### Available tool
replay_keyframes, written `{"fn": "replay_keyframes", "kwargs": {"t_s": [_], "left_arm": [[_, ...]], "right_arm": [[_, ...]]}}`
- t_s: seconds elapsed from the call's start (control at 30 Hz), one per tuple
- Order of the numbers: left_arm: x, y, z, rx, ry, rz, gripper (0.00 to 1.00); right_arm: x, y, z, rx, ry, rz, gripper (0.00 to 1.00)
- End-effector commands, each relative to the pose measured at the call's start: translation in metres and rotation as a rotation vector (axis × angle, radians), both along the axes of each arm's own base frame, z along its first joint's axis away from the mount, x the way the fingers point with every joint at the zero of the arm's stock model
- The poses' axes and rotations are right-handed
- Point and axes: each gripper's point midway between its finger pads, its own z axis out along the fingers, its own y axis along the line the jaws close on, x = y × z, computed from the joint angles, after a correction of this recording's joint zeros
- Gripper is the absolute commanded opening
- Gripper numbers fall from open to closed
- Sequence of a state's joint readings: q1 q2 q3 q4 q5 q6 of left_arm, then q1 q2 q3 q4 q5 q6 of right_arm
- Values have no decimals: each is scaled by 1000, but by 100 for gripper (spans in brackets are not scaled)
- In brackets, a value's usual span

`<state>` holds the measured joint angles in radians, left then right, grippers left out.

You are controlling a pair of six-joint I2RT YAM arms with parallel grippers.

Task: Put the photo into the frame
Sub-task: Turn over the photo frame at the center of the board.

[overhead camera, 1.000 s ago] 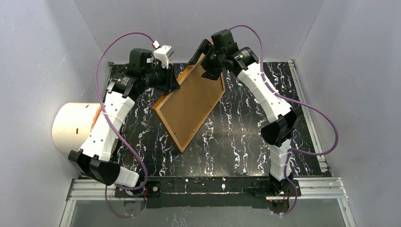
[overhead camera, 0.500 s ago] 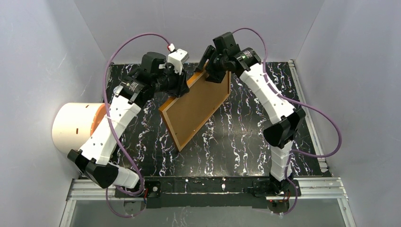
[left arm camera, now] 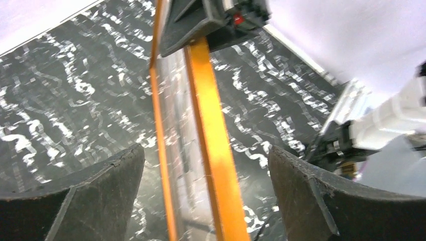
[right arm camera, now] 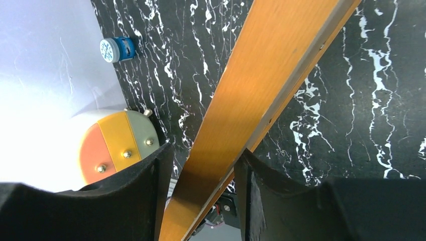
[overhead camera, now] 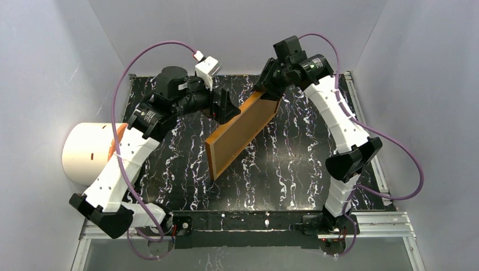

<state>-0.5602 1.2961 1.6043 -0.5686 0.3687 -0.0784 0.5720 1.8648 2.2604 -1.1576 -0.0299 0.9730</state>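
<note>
The frame, thin orange-brown wood with a brown board showing on its back, stands steeply tilted on edge over the black marbled table, its lower corner near the middle. My right gripper is shut on its upper far corner; in the right wrist view the wooden rail runs between the fingers. My left gripper is open beside the frame's left edge. In the left wrist view the orange rail passes between the wide jaws without touching them. The photo is out of view.
A white cylinder with an orange, yellow and grey end lies at the table's left edge. A small blue round object sits by the left wall. Grey walls enclose the table on three sides.
My left gripper has opened and let go of the frame. My right gripper has closed on it and swung right, and the frame has tipped from already tilted to more steeply on edge.
</note>
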Motion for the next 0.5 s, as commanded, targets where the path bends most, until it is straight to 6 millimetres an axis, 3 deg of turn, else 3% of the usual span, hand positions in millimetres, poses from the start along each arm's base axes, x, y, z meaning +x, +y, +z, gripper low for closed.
{"fn": "replay_keyframes", "kwargs": {"t_s": [0.0,0.1,0.27,0.47], "left_arm": [[-20,-19,41,-201,-35,-96,93],[-13,-23,37,-230,-5,-66,95],[11,-21,-1,-167,92,52,96],[31,-18,-41,-96,178,151,96]], "right_arm": [[-6,-24,17,31,-8,-17,55],[-13,-34,21,56,7,-14,53],[-24,-56,13,69,48,-27,42],[-38,-73,0,80,88,-31,38]]}}
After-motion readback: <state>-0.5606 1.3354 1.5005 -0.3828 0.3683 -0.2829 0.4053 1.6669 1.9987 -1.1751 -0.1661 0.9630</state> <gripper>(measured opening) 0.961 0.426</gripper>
